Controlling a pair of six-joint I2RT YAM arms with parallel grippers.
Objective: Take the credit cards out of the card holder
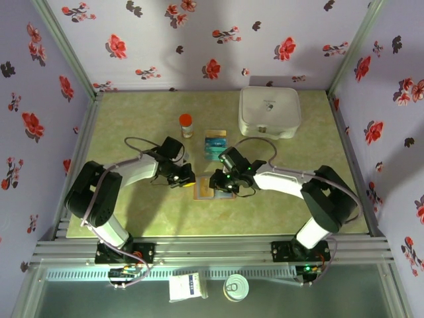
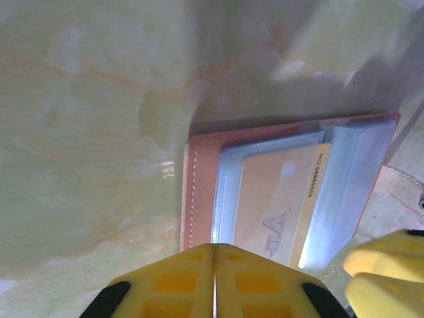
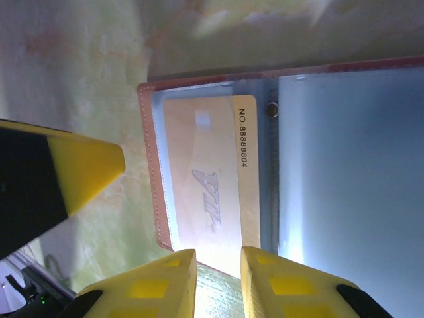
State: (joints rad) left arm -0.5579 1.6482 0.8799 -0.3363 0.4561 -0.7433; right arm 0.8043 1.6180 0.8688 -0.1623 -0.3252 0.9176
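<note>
The card holder point(image 1: 204, 189) lies open on the table between my two grippers, brown outside point(image 2: 197, 192) with clear pocket sleeves. A tan-yellow credit card point(image 3: 205, 179) marked VIP sits inside the left pocket. Two teal credit cards point(image 1: 215, 144) lie loose on the table farther back. My left gripper point(image 2: 214, 246) is shut, its yellow tips meeting over the holder's near edge with nothing visible between them. My right gripper point(image 3: 218, 255) stands with jaws a little apart over the pocket's end, the holder's edge reaching into the gap.
An orange-capped bottle point(image 1: 187, 124) stands behind the loose cards. A white rounded case point(image 1: 268, 111) sits at the back right. Flowered walls close in the table on three sides. The left gripper's finger point(image 3: 79, 172) hangs close beside the holder.
</note>
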